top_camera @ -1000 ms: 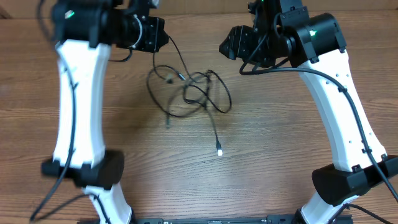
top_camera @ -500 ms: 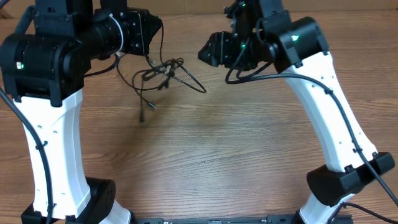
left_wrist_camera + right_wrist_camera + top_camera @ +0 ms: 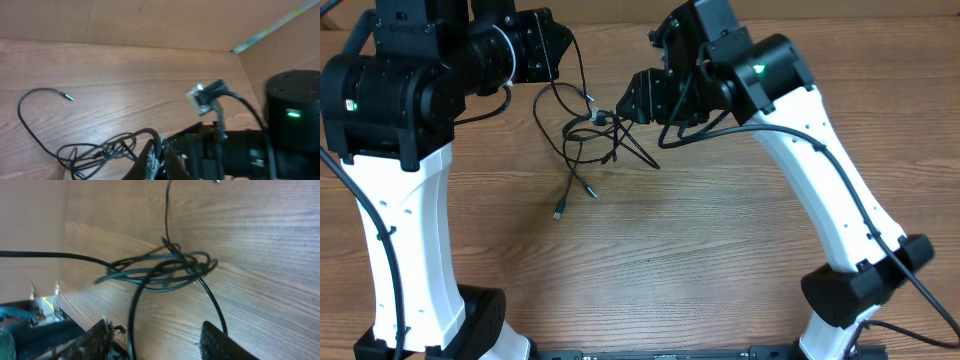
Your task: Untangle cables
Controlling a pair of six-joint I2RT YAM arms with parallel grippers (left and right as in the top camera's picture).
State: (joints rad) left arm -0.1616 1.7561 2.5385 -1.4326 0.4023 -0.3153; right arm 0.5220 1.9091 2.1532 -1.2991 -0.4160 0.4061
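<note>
The cables (image 3: 592, 122) are thin black cords bunched in a knot above the wooden table, with loose loops and two plug ends (image 3: 558, 213) trailing down onto it. My left gripper (image 3: 560, 58) is up at the back left, shut on one strand that runs down to the knot. In the left wrist view the strand (image 3: 150, 134) passes into the closed left gripper (image 3: 161, 154), with the bundle (image 3: 95, 150) to its left. My right gripper (image 3: 623, 108) sits just right of the knot. Seen from the right wrist, the right gripper (image 3: 162, 340) is open, one strand (image 3: 133, 320) running between its fingers and the knot (image 3: 170, 267) beyond them.
Brown cardboard walls (image 3: 150, 20) close off the back of the table (image 3: 720, 250). In the left wrist view, the right arm's black body (image 3: 292, 115) with a green light stands close to the right. White arm links (image 3: 405, 230) rise at both sides.
The right gripper has moved left and down to the knot, its jaws a little narrower. The bundle, hanging from the left gripper, has shifted and its loops now drape lower.
</note>
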